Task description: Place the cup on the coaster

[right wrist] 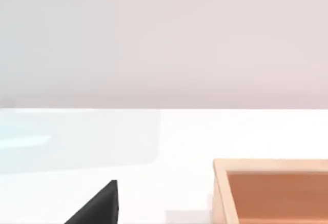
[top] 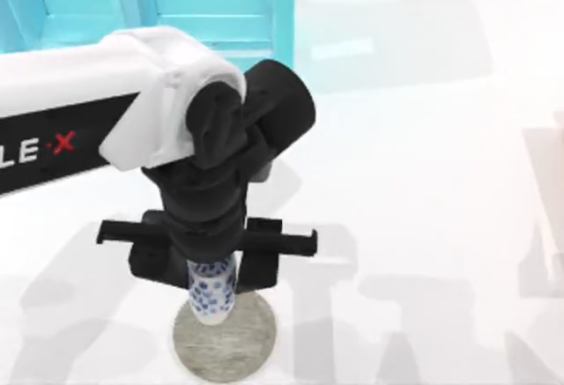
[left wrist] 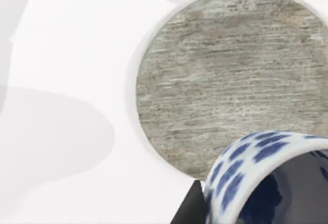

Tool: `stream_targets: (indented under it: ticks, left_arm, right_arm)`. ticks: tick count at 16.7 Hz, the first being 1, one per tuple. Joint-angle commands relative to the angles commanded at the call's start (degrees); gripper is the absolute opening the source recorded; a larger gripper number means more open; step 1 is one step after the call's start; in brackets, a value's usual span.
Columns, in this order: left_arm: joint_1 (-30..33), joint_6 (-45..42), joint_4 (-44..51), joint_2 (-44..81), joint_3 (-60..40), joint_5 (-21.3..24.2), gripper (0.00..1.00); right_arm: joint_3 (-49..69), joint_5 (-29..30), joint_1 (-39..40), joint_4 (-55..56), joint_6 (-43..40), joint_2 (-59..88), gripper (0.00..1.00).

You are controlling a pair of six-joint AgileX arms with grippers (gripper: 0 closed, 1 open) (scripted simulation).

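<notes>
White desk point(top: 423, 138) is carrying the flat grey stone-textured coaster point(top: 225, 343). Small white blue-dotted cup point(top: 211, 292) is being held clamped by the left end effector point(top: 211, 266) over the coaster's edge; lowering and release are judged outstanding.

I am reading only the cut-off white letters "LE" and a red "X" on my left arm point(top: 62, 112).

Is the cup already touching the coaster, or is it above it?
Cannot tell. In the top view the cup, held by the left gripper, overlaps the coaster; no view plainly shows contact or gap.
</notes>
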State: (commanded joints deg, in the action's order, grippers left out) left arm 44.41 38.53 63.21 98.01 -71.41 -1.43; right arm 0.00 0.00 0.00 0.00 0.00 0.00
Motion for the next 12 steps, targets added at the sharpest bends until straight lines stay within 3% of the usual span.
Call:
stream_targets:
  ticks: [3, 12]
  left_arm:
    - [0.0, 4.3, -0.2, -0.3, -0.2, 0.4, 0.00]
    - [-0.2, 4.1, -4.5, 1.2, 2.8, 0.3, 0.00]
  right_arm:
    - [0.0, 0.0, 0.0, 0.0, 0.0, 0.0, 1.00]
    - [0.0, 0.0, 0.0, 0.0, 0.0, 0.0, 1.00]
